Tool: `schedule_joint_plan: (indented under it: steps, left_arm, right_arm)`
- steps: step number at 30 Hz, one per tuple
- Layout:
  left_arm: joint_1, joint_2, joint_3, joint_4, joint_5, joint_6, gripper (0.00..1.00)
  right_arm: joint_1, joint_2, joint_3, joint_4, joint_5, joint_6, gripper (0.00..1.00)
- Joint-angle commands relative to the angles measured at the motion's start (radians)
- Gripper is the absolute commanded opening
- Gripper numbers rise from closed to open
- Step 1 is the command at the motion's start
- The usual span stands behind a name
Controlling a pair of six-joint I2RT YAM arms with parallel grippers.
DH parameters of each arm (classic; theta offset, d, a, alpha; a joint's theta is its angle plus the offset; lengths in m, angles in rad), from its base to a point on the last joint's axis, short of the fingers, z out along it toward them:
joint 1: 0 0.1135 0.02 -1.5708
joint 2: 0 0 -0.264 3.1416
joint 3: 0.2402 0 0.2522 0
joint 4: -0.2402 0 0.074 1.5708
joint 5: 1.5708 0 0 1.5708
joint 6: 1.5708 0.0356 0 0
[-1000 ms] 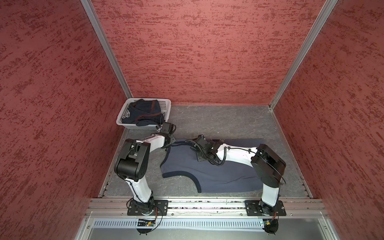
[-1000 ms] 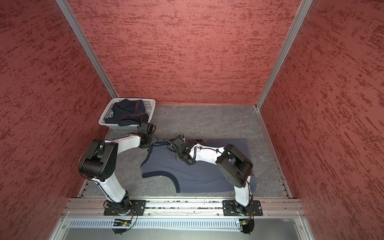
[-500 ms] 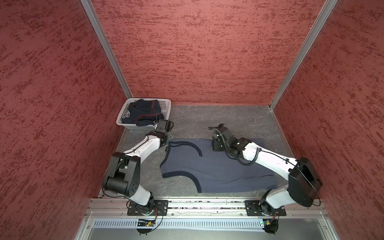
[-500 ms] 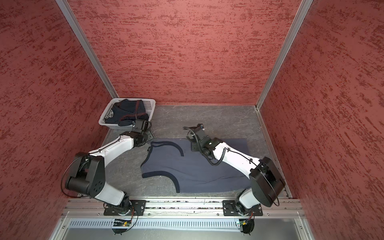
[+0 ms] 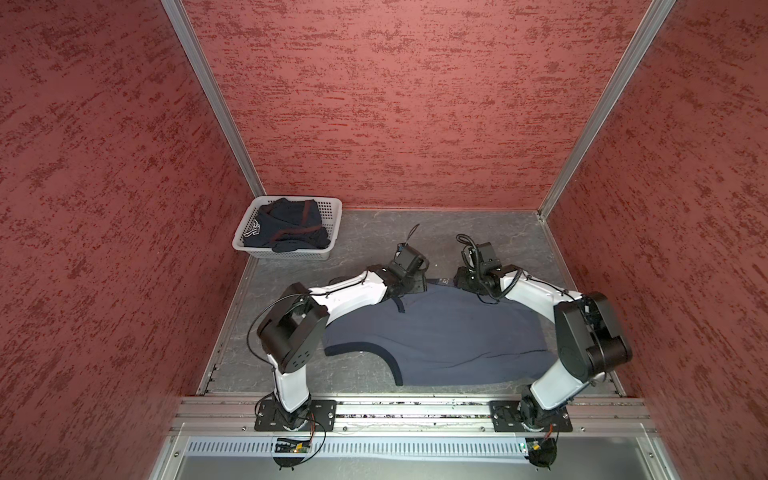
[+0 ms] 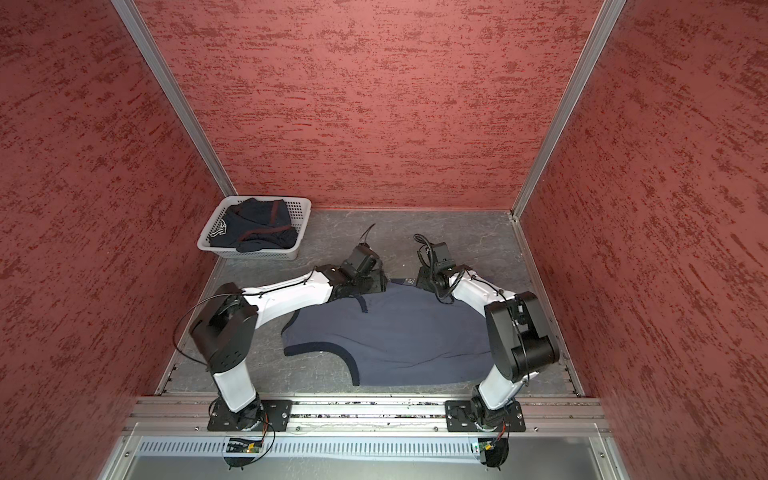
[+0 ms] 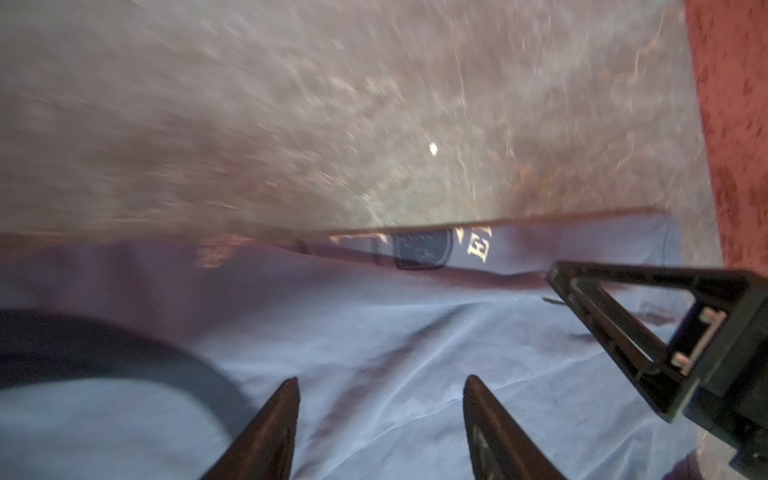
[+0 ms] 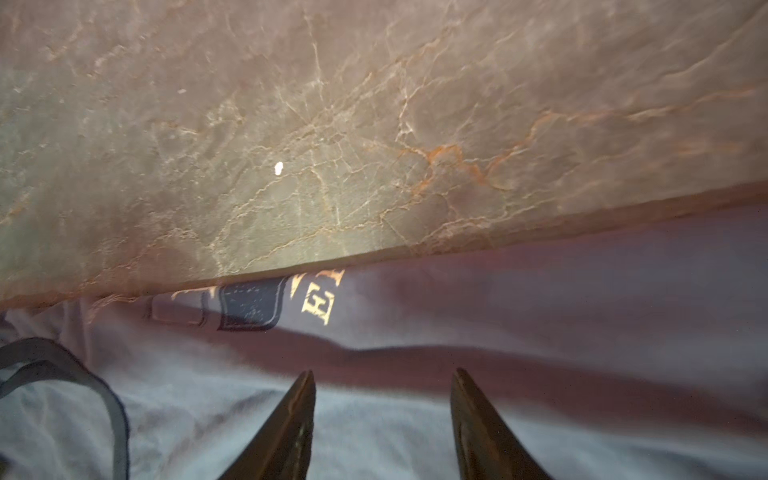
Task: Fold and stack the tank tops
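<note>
Hovering at the lettered edge of the slate-blue tank top (image 5: 449, 332), my left claw (image 7: 381, 380) and right claw (image 8: 383, 372) stand spread to pinch it.

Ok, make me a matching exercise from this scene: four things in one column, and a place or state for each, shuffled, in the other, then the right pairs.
Column one:
1 slate-blue tank top
2 navy tank top
3 white basket
4 left hand

Column two:
A bundled in the basket
B at the far left corner of the table
C open, over the slate-blue tank top
D spread out on the table

Pairs: 1-D; 2-A; 3-B; 4-C.
</note>
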Motion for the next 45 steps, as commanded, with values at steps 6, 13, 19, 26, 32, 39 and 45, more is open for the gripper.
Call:
schedule_joint_plan:
  steps: [6,13,19,26,32,39,45]
  left_arm:
    - [0.007,0.086,-0.066,0.051,0.047,-0.042,0.59]
    - [0.034,0.052,-0.228,0.095,0.015,-0.068,0.59]
    - [0.058,0.054,-0.245,0.117,0.014,-0.073,0.59]
    - [0.129,0.181,-0.047,0.082,0.033,0.0,0.6]
    - [0.189,0.334,0.184,0.022,0.064,0.06,0.6]
    - [0.229,0.441,0.437,-0.088,0.089,0.125,0.61]
    - [0.206,0.369,0.608,-0.36,0.164,0.188,0.65]
  right_arm:
    - [-0.06,0.115,0.022,0.094,-0.053,-0.006,0.52]
    - [-0.122,0.188,0.039,0.105,-0.041,-0.014,0.52]
    - [-0.133,0.268,0.118,0.096,-0.021,-0.02,0.52]
    - [-0.152,0.384,0.265,0.067,-0.002,-0.028,0.52]
    - [-0.214,0.479,0.454,0.014,-0.036,-0.016,0.52]
    - [-0.245,0.506,0.663,-0.11,-0.031,-0.03,0.55]
    - [-0.244,0.282,0.573,-0.165,-0.011,-0.062,0.61]
